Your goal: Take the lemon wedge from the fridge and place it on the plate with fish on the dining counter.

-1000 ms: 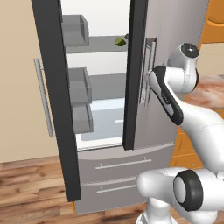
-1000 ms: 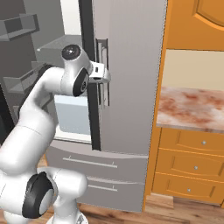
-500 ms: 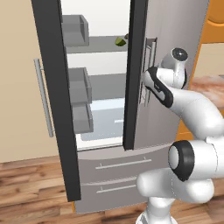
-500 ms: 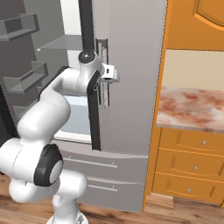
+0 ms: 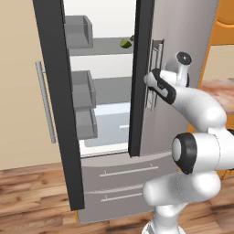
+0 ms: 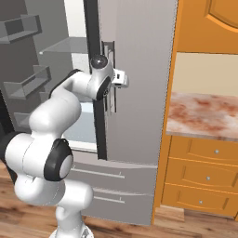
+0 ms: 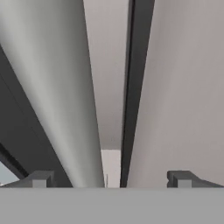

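Jaws spread wide, the gripper is straddling the fridge door handle — apparently to widen access to the lemon wedge inside.

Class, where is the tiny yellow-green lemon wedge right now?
In the left base view, the tiny yellow-green lemon wedge sits on an upper shelf inside the open grey stainless fridge, just left of the right door's black edge.

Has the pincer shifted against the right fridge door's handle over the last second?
Yes. In the left base view the pincer has swung left from the door's grey face, up to the bar handle of the fridge. The handle has stayed put.
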